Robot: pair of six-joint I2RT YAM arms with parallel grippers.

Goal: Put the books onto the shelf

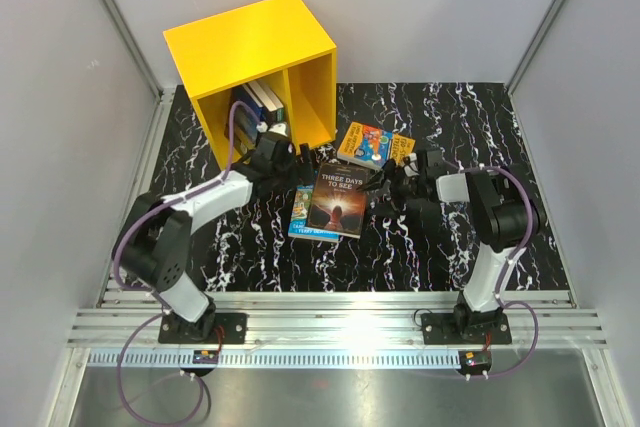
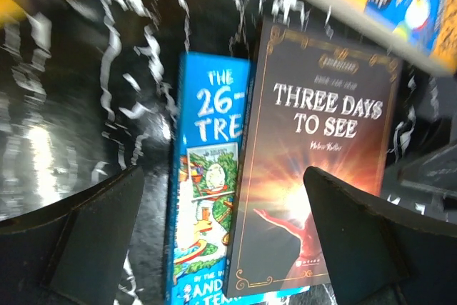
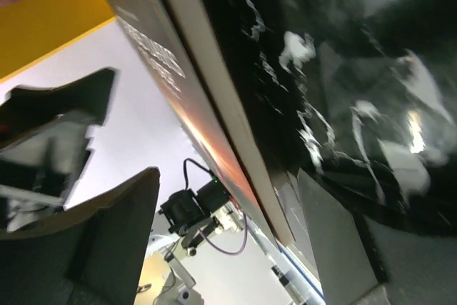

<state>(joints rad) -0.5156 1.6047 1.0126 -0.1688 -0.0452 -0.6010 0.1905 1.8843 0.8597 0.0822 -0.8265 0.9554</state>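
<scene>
Overhead, we see books (image 1: 262,99) in the shelf's (image 1: 250,42) left bay, with left gripper (image 1: 285,159) and right gripper (image 1: 385,180) crowding the dark book (image 1: 338,197): clash risk. Left wrist: left gripper wide, empty, over the blue book (image 2: 203,176). Right wrist shows right gripper wide, straddling the dark book's edge; shallow bite may slip.

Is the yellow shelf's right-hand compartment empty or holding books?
Empty from what shows: the yellow shelf is bare there; books stand only in its left side.

Glossy paper books (image 1: 338,199), polished table (image 1: 420,242)
</scene>
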